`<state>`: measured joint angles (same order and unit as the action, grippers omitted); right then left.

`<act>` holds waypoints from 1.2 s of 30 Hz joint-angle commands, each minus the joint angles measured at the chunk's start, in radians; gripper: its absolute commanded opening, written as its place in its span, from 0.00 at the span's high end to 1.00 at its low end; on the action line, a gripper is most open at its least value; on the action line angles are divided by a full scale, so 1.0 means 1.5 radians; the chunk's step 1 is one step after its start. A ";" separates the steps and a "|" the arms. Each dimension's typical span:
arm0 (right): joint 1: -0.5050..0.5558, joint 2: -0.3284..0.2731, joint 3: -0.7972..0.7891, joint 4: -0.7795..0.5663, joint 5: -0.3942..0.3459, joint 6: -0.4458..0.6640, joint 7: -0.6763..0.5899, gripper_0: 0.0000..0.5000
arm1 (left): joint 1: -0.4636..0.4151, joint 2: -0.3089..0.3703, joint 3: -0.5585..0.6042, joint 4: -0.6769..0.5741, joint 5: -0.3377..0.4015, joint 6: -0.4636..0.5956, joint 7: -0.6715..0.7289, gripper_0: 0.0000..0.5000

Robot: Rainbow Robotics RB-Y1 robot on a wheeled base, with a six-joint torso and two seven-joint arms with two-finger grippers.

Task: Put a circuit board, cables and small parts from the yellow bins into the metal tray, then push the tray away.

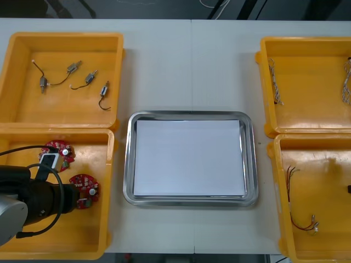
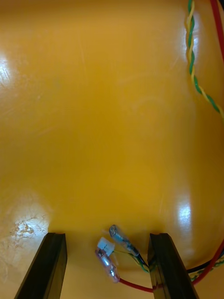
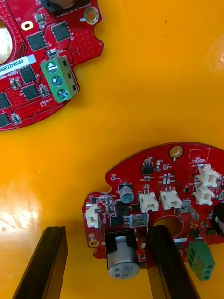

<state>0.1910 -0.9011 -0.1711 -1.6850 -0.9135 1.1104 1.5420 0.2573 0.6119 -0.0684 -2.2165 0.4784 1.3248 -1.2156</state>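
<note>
My left gripper (image 1: 80, 193) is down in the near-left yellow bin (image 1: 107, 164), open at a round red circuit board (image 1: 85, 191). In the left wrist view the open left gripper (image 3: 107, 232) straddles this board's (image 3: 154, 187) edge, with a silver capacitor between the fingers and one finger (image 3: 165, 261) lying over the board. A second red board (image 1: 57, 153) lies just beyond (image 3: 32, 60). In the right wrist view my right gripper (image 2: 107, 238) stands open low over an orange bin floor, and the plug ends of a red and yellow cable (image 2: 112, 254) lie between its fingers.
The metal tray (image 1: 129, 164), white inside, sits mid-table between the bins. Small metal parts (image 1: 74, 67) with black cables lie in the far-left bin. Twisted cables (image 1: 274, 82) lie in the far-right bin (image 1: 263, 82). A red and yellow cable (image 1: 299, 219) lies in the near-right bin (image 1: 277, 219).
</note>
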 commanded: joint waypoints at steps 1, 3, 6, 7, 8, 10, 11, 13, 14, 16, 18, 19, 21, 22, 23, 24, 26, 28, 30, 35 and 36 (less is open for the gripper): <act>0.020 -0.026 0.008 -0.003 -0.007 -0.002 0.025 0.00 | 0.022 0.001 -0.011 -0.003 -0.005 -0.010 -0.008 0.02; 0.024 -0.026 0.011 -0.003 -0.008 -0.010 0.025 0.00 | 0.022 0.001 -0.011 -0.003 -0.004 -0.010 -0.007 0.02; 0.026 -0.026 0.019 0.003 -0.010 -0.025 0.026 0.00 | 0.022 0.001 -0.011 -0.004 -0.002 -0.010 -0.007 0.06; 0.026 -0.026 0.021 0.007 -0.012 -0.033 0.027 0.00 | 0.023 0.001 -0.011 -0.003 -0.001 -0.010 -0.007 0.19; 0.027 -0.026 0.024 0.012 -0.013 -0.040 0.028 0.00 | 0.023 0.001 -0.011 -0.004 -0.001 -0.011 -0.007 0.44; 0.026 -0.026 0.027 0.017 -0.016 -0.048 0.031 0.00 | 0.023 0.001 -0.011 -0.004 -0.001 -0.011 -0.007 0.80; 0.026 -0.026 0.027 0.018 -0.016 -0.050 0.034 0.00 | 0.023 0.001 -0.011 -0.004 0.000 -0.013 -0.007 1.00; 0.026 -0.026 0.027 0.018 -0.018 -0.050 0.035 0.02 | 0.025 0.003 -0.012 -0.004 0.000 -0.019 -0.007 1.00; 0.027 -0.026 0.027 0.018 -0.019 -0.050 0.036 0.28 | 0.026 0.005 -0.015 -0.003 -0.001 -0.025 -0.007 1.00; 0.028 -0.026 0.027 0.018 -0.020 -0.050 0.038 0.81 | 0.026 0.008 -0.019 -0.004 -0.004 -0.030 -0.005 1.00; 0.029 -0.026 0.027 0.018 -0.021 -0.050 0.043 0.98 | 0.028 0.010 -0.019 -0.003 -0.002 -0.032 -0.005 1.00; 0.029 -0.026 0.027 0.018 -0.022 -0.050 0.045 1.00 | 0.028 0.010 -0.019 -0.004 -0.002 -0.032 -0.004 1.00; 0.029 -0.026 0.027 0.018 -0.023 -0.049 0.048 1.00 | 0.028 0.011 -0.019 -0.004 -0.001 -0.032 -0.005 1.00; 0.029 -0.026 0.027 0.018 -0.024 -0.050 0.048 1.00 | 0.028 0.013 -0.019 -0.007 -0.001 -0.032 -0.006 1.00; 0.029 -0.026 0.027 0.018 -0.025 -0.050 0.049 1.00 | 0.028 0.015 -0.020 -0.008 -0.001 -0.032 -0.005 1.00; 0.029 -0.027 0.027 0.018 -0.026 -0.050 0.049 1.00 | 0.028 0.017 -0.019 -0.011 0.000 -0.031 -0.005 1.00; 0.029 -0.027 0.024 0.017 -0.028 -0.050 0.051 1.00 | 0.028 0.025 -0.017 -0.019 0.000 -0.026 -0.005 1.00; 0.030 -0.033 0.021 0.014 -0.032 -0.049 0.057 1.00 | 0.029 0.036 -0.012 -0.030 0.004 -0.017 -0.004 1.00; 0.034 -0.044 0.019 0.005 -0.036 -0.049 0.058 1.00 | 0.029 0.046 -0.010 -0.035 0.008 -0.016 -0.004 1.00; 0.049 -0.073 -0.011 -0.030 -0.074 -0.017 0.058 1.00 | 0.028 0.072 0.003 -0.036 0.022 -0.015 -0.001 1.00; 0.050 -0.080 -0.023 -0.036 -0.089 -0.002 0.059 1.00 | 0.028 0.078 0.008 -0.035 0.030 -0.016 -0.001 1.00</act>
<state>0.2210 -0.9578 -0.1567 -1.6946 -1.0010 1.0627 1.6154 0.2643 0.6714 -0.0780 -2.2285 0.4962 1.2915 -1.2156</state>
